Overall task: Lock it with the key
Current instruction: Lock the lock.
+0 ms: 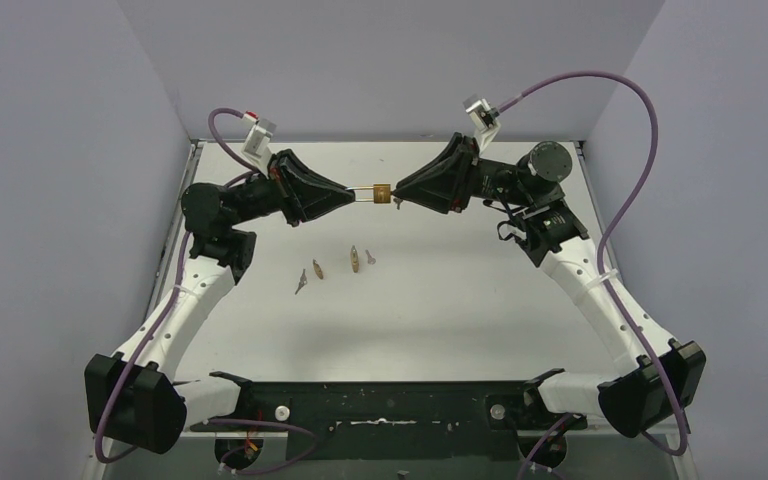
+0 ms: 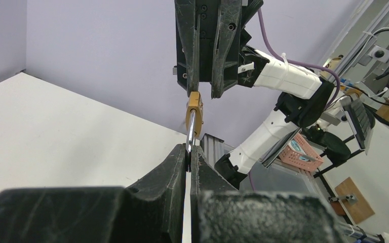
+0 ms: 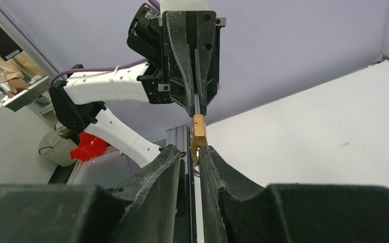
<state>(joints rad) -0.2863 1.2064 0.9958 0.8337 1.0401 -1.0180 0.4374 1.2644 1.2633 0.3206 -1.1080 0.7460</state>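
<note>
One padlock (image 1: 382, 192), keyhole out of sight

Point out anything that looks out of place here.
Four small metal pieces, two of them apparently keys, lie scattered at mixed angles in the middle of the table. The brass padlock is off the table, held in the air between the left claw and the right claw. Nothing looks damaged.

The left gripper (image 1: 350, 193) and right gripper (image 1: 397, 195) meet tip to tip at the padlock (image 1: 382, 192), so the two arms form a barrier across the rear of the table (image 1: 480, 300). Small metal pieces (image 1: 355, 260) lie scattered just in front of that line. Open surface extends to their right and toward the arm bases, and walls (image 1: 380, 70) close off the left, right and rear.
</note>
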